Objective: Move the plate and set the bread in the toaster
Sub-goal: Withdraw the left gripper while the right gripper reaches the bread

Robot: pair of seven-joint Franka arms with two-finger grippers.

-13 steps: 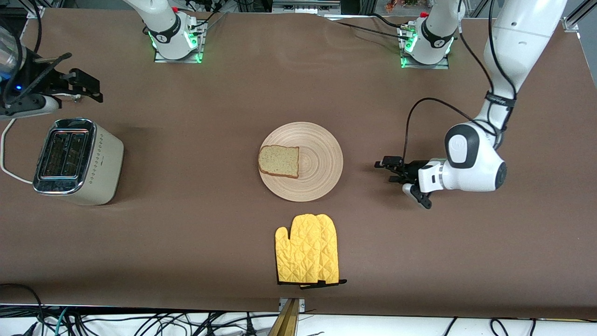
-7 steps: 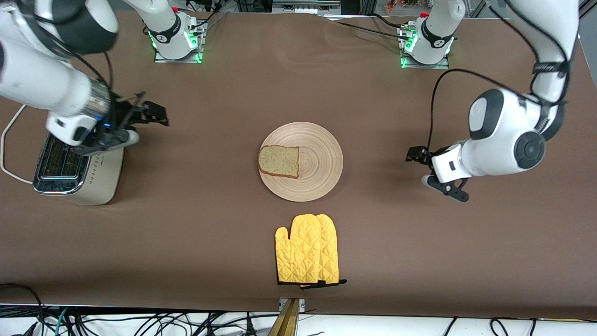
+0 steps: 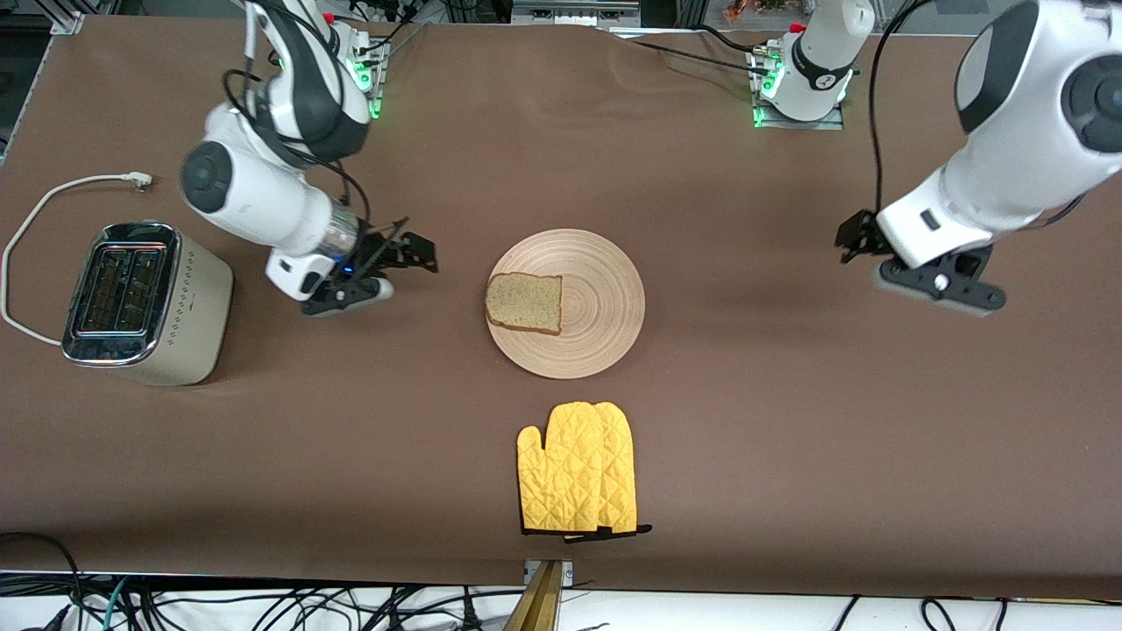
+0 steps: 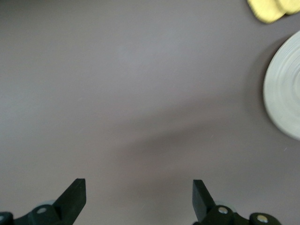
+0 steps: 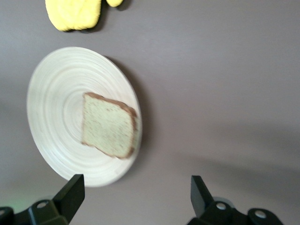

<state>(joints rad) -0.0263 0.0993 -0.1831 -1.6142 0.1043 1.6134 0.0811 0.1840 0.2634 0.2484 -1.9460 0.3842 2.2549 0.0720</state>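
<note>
The round light-tan wooden plate (image 3: 607, 298) lies mid-table with the slice of bread (image 3: 524, 302) on its side toward the right arm's end. The cream toaster (image 3: 145, 302) stands at the right arm's end, both slots empty. My right gripper (image 3: 401, 265) is open and empty, well above bare table between toaster and plate. Its wrist view shows the plate (image 5: 56, 103) and the bread (image 5: 108, 125) ahead of the open gripper (image 5: 135, 193). My left gripper (image 3: 879, 261) is open and empty, raised over the table toward the left arm's end. Its wrist view shows the open gripper (image 4: 138, 194) and the plate's rim (image 4: 283, 93).
A yellow oven mitt (image 3: 578, 480) lies nearer to the front camera than the plate; it also shows in the right wrist view (image 5: 75, 14) and the left wrist view (image 4: 272, 7). The toaster's white cord (image 3: 53, 188) curls on the table beside the toaster.
My right arm has swung from over the toaster toward the plate. My left arm has risen and drawn away from the plate toward its own end. Plate and bread have not moved.
</note>
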